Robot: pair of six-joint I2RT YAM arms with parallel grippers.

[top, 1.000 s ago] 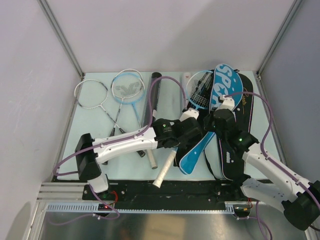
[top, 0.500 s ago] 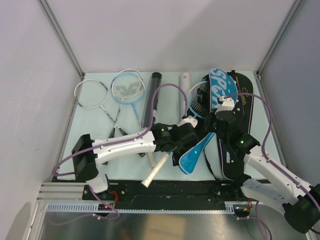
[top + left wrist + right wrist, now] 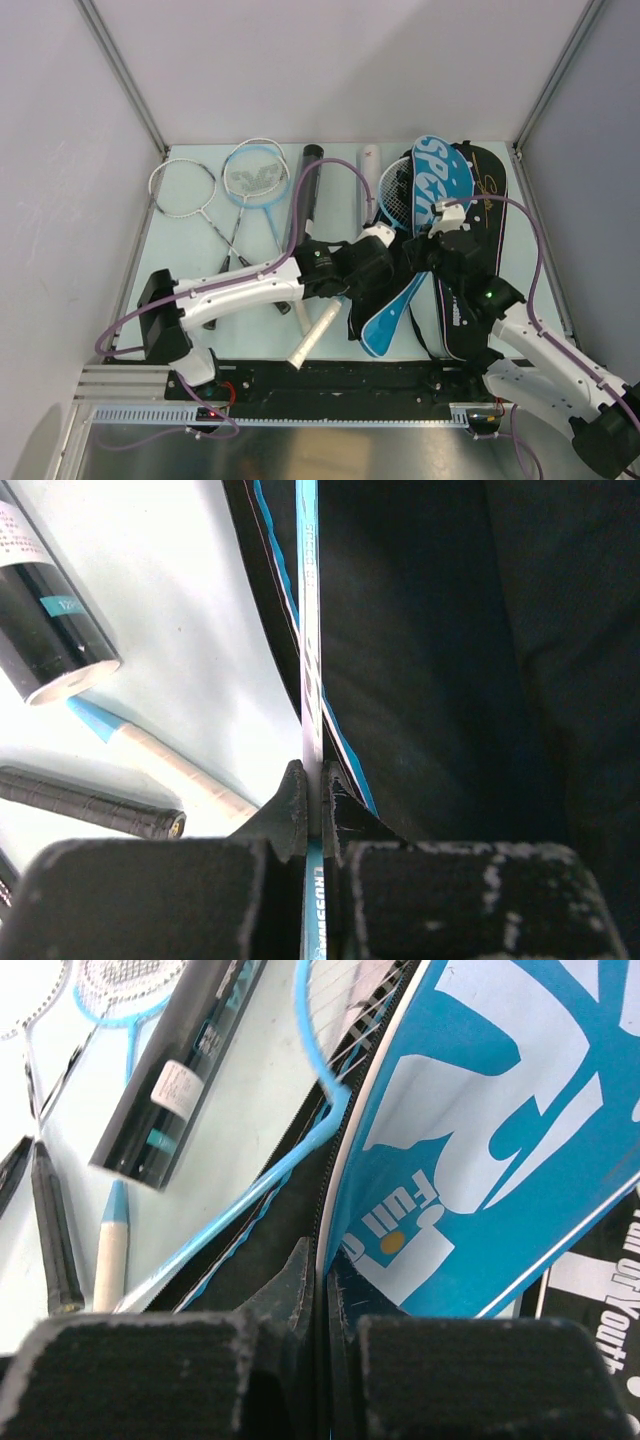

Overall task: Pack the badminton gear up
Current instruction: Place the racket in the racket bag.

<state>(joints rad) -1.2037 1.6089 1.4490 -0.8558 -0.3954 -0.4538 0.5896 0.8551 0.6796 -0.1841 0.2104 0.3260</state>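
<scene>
Left claw (image 3: 313,798) squeezed tight on racket (image 3: 309,630) stick — head pokes ahead into bag (image 3: 492,185). Right claw (image 3: 322,1278) pinches bag flap (image 3: 500,1110) edge — holds it up so racket can slide under.

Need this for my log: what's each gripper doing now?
Left gripper: closed on the blue racket shaft.
Right gripper: closed on the blue bag flap.
</scene>
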